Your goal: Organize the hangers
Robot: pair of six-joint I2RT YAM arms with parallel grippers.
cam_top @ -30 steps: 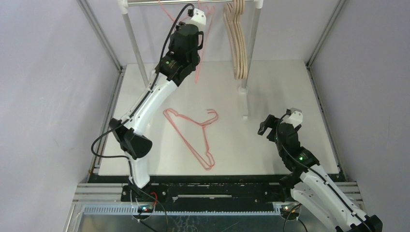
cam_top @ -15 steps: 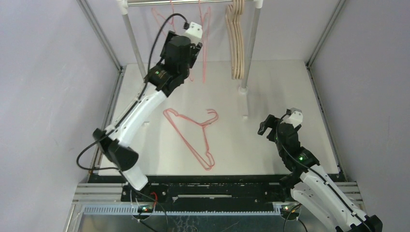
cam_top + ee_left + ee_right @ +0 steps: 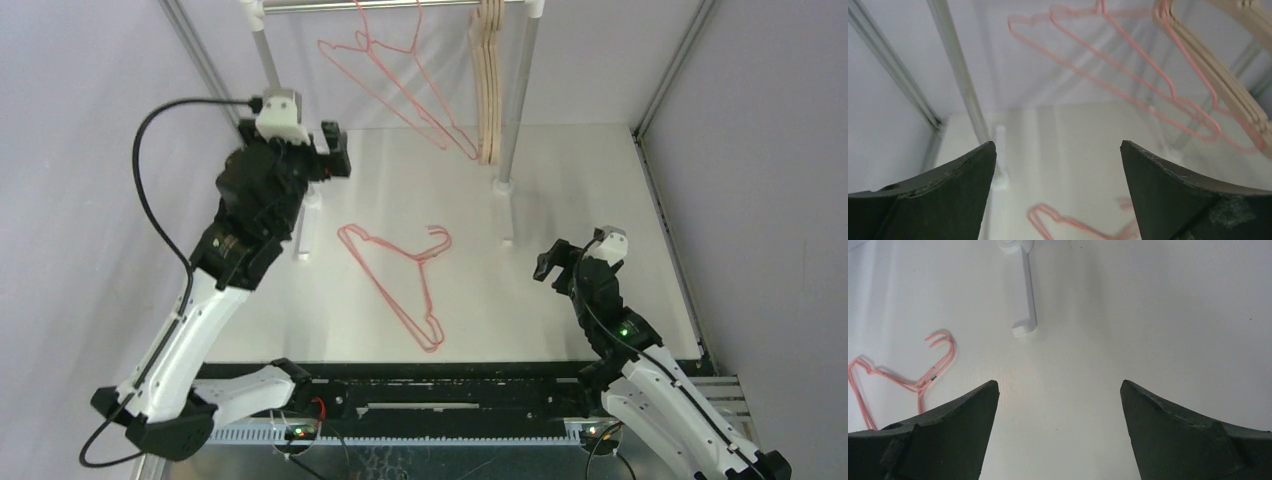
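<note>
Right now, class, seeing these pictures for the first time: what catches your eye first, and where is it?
Pink wire hangers dangle from the silver rail at the back, beside a bunch of beige wooden hangers at its right end. More pink hangers lie flat on the table; the left gripper and the right gripper both stand open and empty.

Two pink wire hangers [image 3: 440,105] hang by their hooks from the rail [image 3: 330,6]. They sit slanted, low corners toward the right. Just beside them, at the rail's right end, is a tight bunch of beige wooden hangers [image 3: 490,90], hanging straight down. A loose pink pair [image 3: 392,283], apparently stacked, lies flat on the mid-surface [image 3: 560,200], hooks at the far right.
</note>
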